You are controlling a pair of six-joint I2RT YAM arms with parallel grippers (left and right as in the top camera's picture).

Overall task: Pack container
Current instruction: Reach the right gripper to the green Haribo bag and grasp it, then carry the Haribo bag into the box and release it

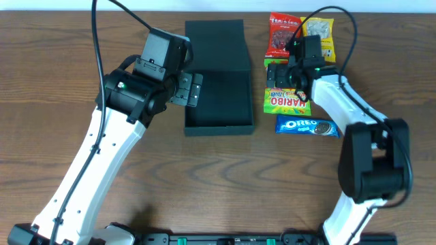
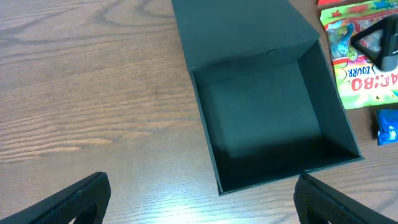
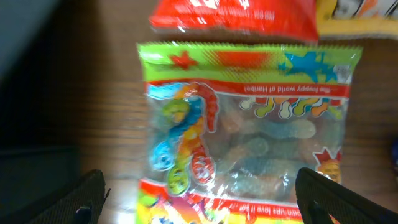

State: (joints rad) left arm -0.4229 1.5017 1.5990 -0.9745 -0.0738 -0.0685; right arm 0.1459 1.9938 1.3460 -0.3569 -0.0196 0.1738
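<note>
Lid back, the container (image 1: 218, 102) sits empty at far-centre of the tabletop (image 1: 225, 184), left claw (image 2: 202, 202) spread wide w/ nothing in it by its left wall, right claw (image 3: 202, 199) likewise gaping & empty over the Haribo packet (image 3: 249, 143), so looks like the pick step, next: lower, pinch, carry left.

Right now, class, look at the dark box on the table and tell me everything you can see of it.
The container is a dark teal-black, matte box, cardboard by its look, roughly square. Its hinged lid is open, folded back on the far side. The inside is empty. It sits flat on the wooden table. The left gripper hovers at its left wall; contact cannot be told.
</note>
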